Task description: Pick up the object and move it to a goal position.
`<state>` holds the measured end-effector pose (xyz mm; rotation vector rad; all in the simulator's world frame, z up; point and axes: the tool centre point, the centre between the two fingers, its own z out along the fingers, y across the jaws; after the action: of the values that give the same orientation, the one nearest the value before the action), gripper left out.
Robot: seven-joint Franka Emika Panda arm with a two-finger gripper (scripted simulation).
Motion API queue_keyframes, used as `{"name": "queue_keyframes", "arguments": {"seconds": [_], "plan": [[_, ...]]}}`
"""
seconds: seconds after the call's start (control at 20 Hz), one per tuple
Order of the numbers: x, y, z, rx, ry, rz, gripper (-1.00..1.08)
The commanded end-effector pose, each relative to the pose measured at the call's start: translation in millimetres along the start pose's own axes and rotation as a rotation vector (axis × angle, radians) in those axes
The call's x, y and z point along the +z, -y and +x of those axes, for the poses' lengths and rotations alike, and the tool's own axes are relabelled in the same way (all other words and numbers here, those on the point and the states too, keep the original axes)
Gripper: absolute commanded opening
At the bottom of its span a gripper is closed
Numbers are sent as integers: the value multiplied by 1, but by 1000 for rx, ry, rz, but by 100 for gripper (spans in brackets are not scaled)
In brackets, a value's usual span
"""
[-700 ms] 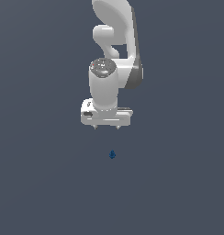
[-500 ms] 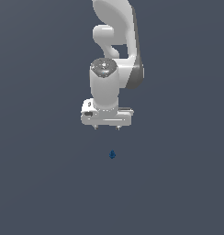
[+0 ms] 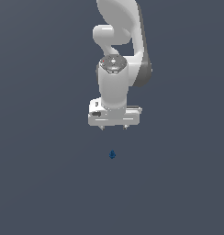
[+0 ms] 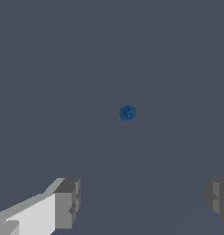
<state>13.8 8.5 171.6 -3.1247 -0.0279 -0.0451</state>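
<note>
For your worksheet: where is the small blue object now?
In the exterior view the blue object lies alone on the grey floor, below the open gripper, untouched.

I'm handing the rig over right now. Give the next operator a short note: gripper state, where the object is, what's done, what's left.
Gripper: open, empty, fingers wide apart in the wrist view.
Object: tiny dark blue lump lying alone on the grey surface, below the gripper in the exterior view, apart from the fingers.
Done: nothing grasped yet.
Left: descend over the object, close on it, lift, carry to the goal. No goal marker shows in either view.
</note>
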Motion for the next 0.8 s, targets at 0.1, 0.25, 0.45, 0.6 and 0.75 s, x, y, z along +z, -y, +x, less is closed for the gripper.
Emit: {"name": "queue_keyframes", "arguments": {"seconds": [0.1, 0.25, 0.45, 0.6, 0.75], "plan": [[3, 0, 3, 6, 1, 0, 100], [8, -1, 8, 19, 3, -1, 100], [20, -3, 18, 46, 8, -3, 100], [33, -4, 28, 73, 12, -6, 100], [48, -6, 38, 104, 18, -9, 100]]}}
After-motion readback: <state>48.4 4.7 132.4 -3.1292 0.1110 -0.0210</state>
